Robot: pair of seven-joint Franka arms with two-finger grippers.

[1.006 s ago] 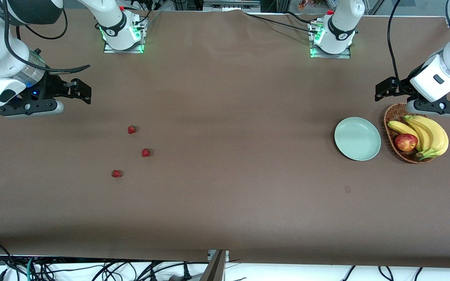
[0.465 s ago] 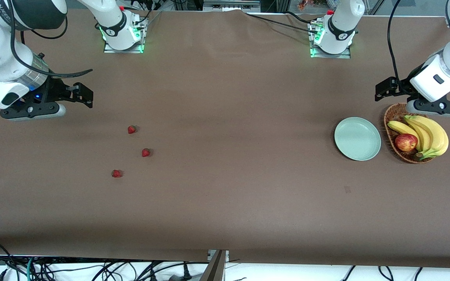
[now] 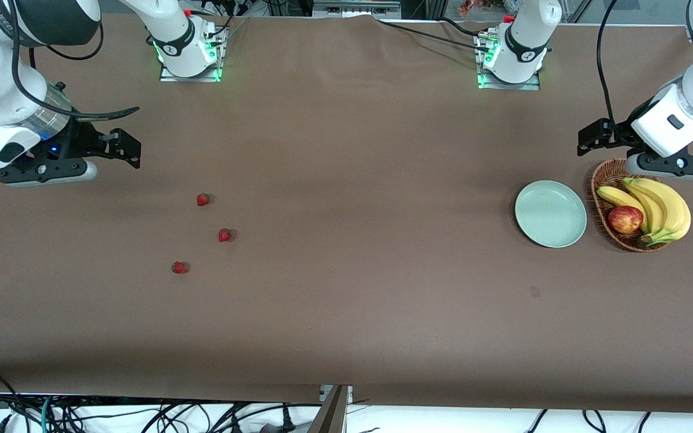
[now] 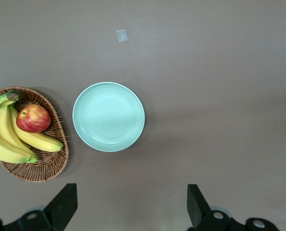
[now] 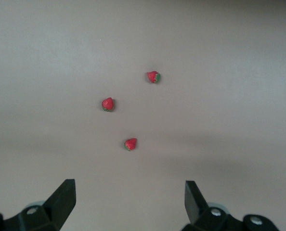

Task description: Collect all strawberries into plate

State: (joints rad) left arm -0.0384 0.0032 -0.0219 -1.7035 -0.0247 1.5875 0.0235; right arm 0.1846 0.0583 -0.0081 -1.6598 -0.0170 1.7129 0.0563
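Three tiny red strawberries lie on the brown table toward the right arm's end: one [image 3: 203, 199] farthest from the front camera, one [image 3: 224, 235] in the middle, one [image 3: 179, 267] nearest. They also show in the right wrist view [image 5: 130, 144], [image 5: 108, 104], [image 5: 153, 76]. The pale mint-green plate [image 3: 550, 213] sits bare toward the left arm's end, beside the basket; it also shows in the left wrist view [image 4: 109, 116]. My right gripper [image 3: 125, 143] is open and empty, up in the air near the strawberries [image 5: 128, 202]. My left gripper [image 3: 593, 137] is open and empty, up near the plate [image 4: 132, 204].
A brown wicker basket [image 3: 606, 174] holds bananas [image 3: 662, 207] and a red-yellow apple [image 3: 625, 219] beside the plate, toward the table's end. A small pale mark [image 3: 535, 292] lies on the table nearer the front camera than the plate. Both arm bases stand along the table's back edge.
My right arm's wrist has shifted slightly, with the gripper staying open over about the same spot. The left arm, strawberries and plate have not moved.
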